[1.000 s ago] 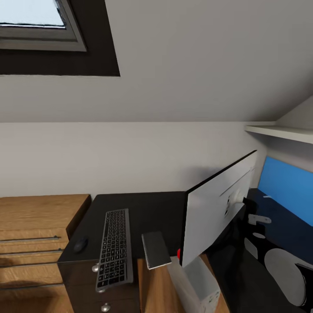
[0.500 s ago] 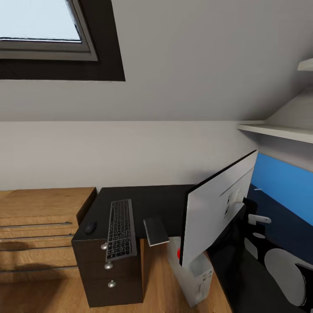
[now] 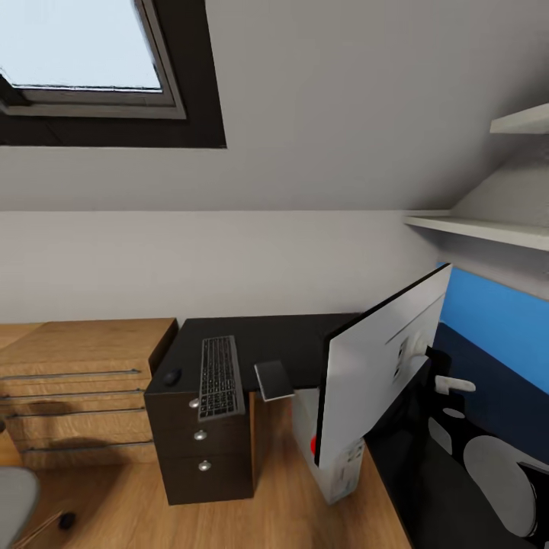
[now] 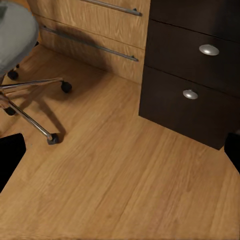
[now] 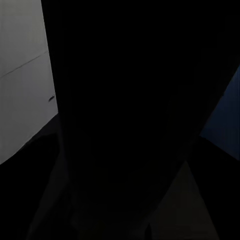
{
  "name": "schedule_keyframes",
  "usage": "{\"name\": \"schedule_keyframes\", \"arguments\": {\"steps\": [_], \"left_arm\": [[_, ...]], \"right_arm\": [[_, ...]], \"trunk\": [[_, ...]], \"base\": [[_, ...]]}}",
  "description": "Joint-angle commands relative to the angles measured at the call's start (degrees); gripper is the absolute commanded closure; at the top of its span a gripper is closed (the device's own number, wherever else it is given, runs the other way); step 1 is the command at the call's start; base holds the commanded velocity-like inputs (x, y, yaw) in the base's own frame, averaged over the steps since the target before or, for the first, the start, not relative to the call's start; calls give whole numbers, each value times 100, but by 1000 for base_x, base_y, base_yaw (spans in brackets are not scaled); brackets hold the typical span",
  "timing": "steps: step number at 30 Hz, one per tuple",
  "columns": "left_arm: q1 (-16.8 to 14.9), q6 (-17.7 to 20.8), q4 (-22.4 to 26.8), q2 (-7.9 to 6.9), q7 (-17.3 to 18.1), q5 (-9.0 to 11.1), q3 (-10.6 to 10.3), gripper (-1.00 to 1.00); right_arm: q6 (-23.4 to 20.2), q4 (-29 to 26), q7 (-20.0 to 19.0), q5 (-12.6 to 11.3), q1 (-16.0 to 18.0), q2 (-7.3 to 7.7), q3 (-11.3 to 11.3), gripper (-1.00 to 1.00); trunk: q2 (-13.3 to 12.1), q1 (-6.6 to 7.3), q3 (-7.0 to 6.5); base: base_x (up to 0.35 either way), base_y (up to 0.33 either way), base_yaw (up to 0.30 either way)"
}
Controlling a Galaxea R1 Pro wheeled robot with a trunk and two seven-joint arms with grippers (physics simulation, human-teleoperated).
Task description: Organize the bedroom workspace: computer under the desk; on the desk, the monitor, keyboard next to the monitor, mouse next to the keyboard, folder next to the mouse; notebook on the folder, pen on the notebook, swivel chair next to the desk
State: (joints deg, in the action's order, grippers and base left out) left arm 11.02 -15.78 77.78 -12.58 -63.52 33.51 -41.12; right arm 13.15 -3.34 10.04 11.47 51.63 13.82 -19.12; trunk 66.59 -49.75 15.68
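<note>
Keyboard (image 3: 221, 377), mouse (image 3: 171, 376) and notebook (image 3: 273, 380) on desk (image 3: 290, 347) — monitor (image 3: 381, 366) close by, jaw state impossible to tell. Risk: clipping chair (image 4: 17, 35) or monitor while turning blind.

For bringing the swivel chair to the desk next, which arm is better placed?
Probably the left. Its wrist view faces the swivel chair on the floor by the drawer unit, and the head view puts the chair at lower left. The right wrist view is dark, close against the monitor.

On the desk (image 3: 297, 347), the keyboard (image 3: 220, 377) is seen between the mouse (image 3: 171, 376) and the notebook (image 3: 273, 380); the computer (image 3: 332, 457) is placed beneath.
</note>
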Motion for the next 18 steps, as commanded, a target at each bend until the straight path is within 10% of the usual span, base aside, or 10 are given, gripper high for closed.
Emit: {"name": "schedule_keyframes", "arguments": {"steps": [1,18], "left_arm": [[-3,-31,9,-4,-11,34,-10,-100],[-3,-31,9,0,-17,33,-10,-100]], "right_arm": [[20,17,24,37,5,-1,-30,100],[12,17,24,37,5,3,-30,100]], "trunk": [[5,3,6],[5,3,6]], "base": [[-332,0,0],[-332,0,0]]}}
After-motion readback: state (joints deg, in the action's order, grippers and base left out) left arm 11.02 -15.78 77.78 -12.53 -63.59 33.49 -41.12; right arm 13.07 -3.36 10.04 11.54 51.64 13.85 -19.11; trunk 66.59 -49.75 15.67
